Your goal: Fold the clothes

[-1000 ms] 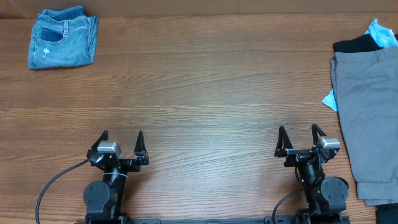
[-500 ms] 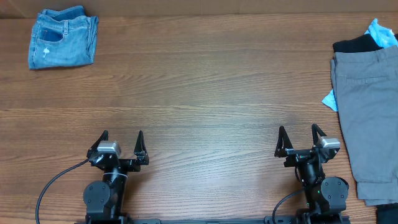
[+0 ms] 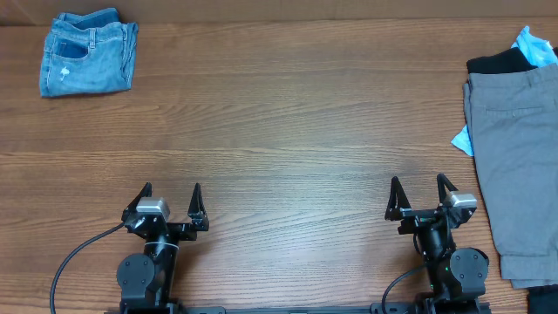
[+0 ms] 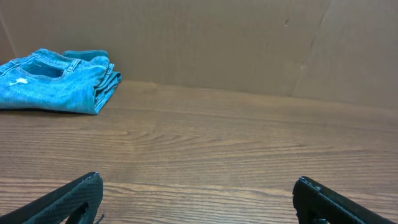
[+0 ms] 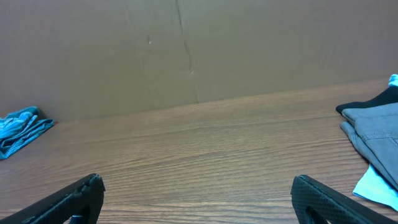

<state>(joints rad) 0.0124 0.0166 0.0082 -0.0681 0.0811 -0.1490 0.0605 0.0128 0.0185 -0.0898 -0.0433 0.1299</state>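
Note:
Folded light-blue denim jeans (image 3: pixel 88 52) lie at the table's far left corner; they also show in the left wrist view (image 4: pixel 56 81) and, small, in the right wrist view (image 5: pixel 22 129). Grey shorts (image 3: pixel 517 166) lie spread flat along the right edge, also in the right wrist view (image 5: pixel 373 134), with a black garment (image 3: pixel 499 63) under their far end. My left gripper (image 3: pixel 169 194) and right gripper (image 3: pixel 421 187) rest near the front edge, both open and empty, the right one near the grey shorts.
A light-blue piece of cloth (image 3: pixel 532 44) pokes out behind the black garment and beside the shorts (image 3: pixel 461 139). A brown cardboard wall (image 4: pixel 199 43) stands behind the table. Bare wooden table (image 3: pixel 288 131) lies between the jeans and the shorts.

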